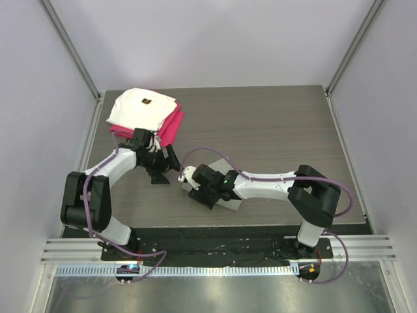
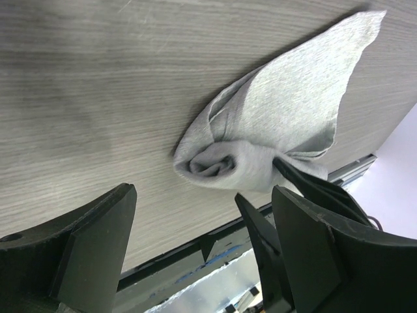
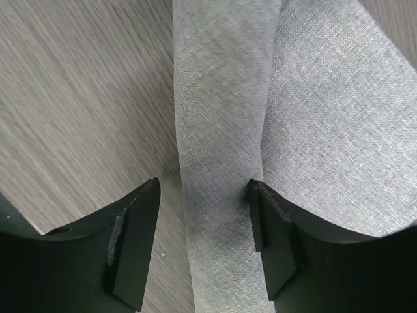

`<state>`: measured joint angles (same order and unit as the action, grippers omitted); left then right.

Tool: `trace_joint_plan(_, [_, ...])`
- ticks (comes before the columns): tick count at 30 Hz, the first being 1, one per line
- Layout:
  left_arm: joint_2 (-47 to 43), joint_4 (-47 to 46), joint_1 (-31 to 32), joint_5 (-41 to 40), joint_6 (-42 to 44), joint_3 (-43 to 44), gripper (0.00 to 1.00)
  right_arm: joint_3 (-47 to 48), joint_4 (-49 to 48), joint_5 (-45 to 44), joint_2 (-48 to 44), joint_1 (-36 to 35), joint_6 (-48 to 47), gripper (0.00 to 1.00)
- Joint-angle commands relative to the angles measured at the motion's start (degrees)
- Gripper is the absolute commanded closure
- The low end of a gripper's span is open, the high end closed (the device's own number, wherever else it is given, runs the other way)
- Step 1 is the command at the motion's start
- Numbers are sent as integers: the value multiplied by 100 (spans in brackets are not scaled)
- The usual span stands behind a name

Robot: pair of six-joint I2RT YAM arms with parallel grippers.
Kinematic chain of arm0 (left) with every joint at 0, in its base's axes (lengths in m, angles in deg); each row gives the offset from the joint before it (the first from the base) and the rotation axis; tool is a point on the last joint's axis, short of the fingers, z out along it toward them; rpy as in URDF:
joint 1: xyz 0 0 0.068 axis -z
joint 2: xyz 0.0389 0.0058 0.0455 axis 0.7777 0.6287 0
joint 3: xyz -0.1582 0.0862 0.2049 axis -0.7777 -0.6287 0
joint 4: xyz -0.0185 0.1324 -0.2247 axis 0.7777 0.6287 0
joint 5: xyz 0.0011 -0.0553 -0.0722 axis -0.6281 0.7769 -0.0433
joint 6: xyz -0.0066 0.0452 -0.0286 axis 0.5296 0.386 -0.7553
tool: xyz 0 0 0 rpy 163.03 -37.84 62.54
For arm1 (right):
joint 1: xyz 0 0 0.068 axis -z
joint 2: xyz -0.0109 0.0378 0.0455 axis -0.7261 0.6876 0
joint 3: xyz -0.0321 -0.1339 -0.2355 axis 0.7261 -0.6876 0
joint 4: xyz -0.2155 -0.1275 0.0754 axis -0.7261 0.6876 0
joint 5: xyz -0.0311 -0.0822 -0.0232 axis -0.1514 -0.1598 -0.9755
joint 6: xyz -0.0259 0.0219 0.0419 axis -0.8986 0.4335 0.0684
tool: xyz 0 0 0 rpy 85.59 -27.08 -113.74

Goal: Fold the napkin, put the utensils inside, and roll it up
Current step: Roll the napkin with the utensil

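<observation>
The light-grey napkin (image 2: 287,98) lies partly rolled on the table, its coiled end (image 2: 212,163) facing my left gripper. That left gripper (image 2: 203,190) is open, hovering just short of the roll and holding nothing. A dark finger of the other arm (image 2: 309,182) rests on the cloth. My right gripper (image 3: 203,184) is open over the napkin (image 3: 221,117), with one finger above bare table and the other touching the cloth. From above, the left gripper (image 1: 163,171) and right gripper (image 1: 191,179) nearly meet, and little of the napkin (image 1: 229,205) shows. The utensils are hidden.
A folded white cloth (image 1: 140,107) lies on a magenta-red cloth (image 1: 172,124) at the table's back left, just behind my left arm. The table's near edge and metal rail (image 2: 215,261) are close to the roll.
</observation>
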<state>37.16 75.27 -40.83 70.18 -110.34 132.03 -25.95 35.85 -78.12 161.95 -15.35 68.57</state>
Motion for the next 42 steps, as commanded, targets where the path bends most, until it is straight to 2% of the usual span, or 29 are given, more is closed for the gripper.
trace_joint_plan(1, [-335,86,-55,-12,67,-118,10,37,-176,164,191,12,6,39])
trace_joint_plan(10, [-545,139,-117,58,225,-198,10,160,96,1535,631,504,305,48])
trace_joint_plan(14, [-694,165,-134,85,243,-268,10,327,429,2044,868,592,235,60])
trace_joint_plan(18, [-870,148,-152,163,287,-382,10,634,807,3265,1070,881,349,63])
trace_joint_plan(19, [-906,130,-160,173,313,-408,10,765,869,3807,1132,952,384,64])
trace_joint_plan(25, [-1196,113,-160,199,348,-663,10,1258,1124,5093,1466,1365,630,65])
trace_joint_plan(29, [-1310,104,-160,234,348,-839,11,1610,1352,5516,1887,1620,903,65])
trace_joint_plan(35, [-1258,-247,-160,691,366,-1173,13,2067,1599,6228,2528,1945,1026,64])
trace_joint_plan(42, [-977,-581,-160,718,287,-1314,19,2462,1722,6413,3162,2209,1026,64])
